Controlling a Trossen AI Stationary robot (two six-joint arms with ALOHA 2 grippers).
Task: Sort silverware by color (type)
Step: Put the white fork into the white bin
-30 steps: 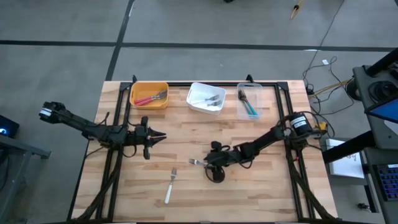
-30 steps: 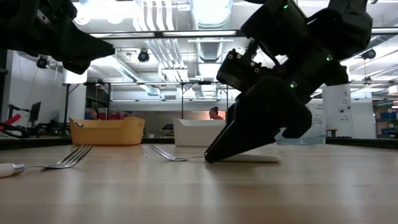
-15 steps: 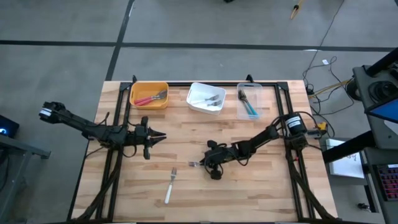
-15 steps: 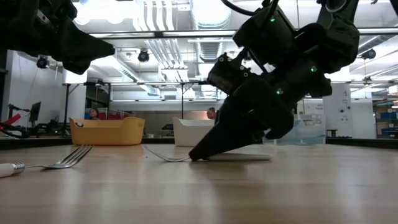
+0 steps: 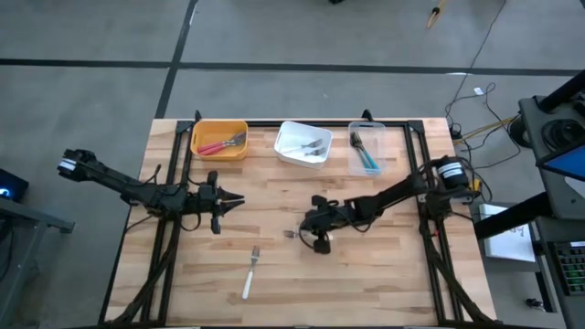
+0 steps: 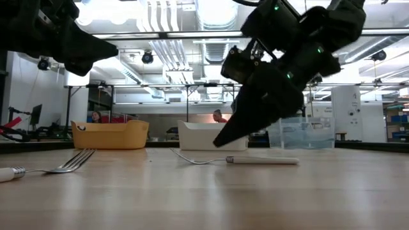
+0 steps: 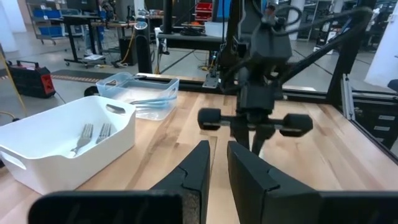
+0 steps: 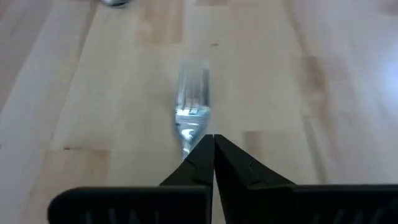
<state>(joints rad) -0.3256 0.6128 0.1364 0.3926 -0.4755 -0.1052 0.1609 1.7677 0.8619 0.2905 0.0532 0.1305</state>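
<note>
A white-handled fork lies flat on the wooden table near its middle. Its metal head shows just past my right gripper's fingertips. My right gripper is shut and hangs slanted just above the fork's neck, apparently clear of it, with nothing between its fingers. My left gripper waits at the table's left over bare wood, its fingers nearly together and holding nothing. A second white-handled fork lies near the front edge.
Three bins stand along the far edge. The orange bin holds red-handled forks, the white bin holds forks, and the clear bin holds teal-handled ones. Bare wood lies between the arms and along the front.
My right gripper has shut at the fork's neck and risen off the table, tipping up. The fork has stayed flat on the wood and has slid a little along it.
</note>
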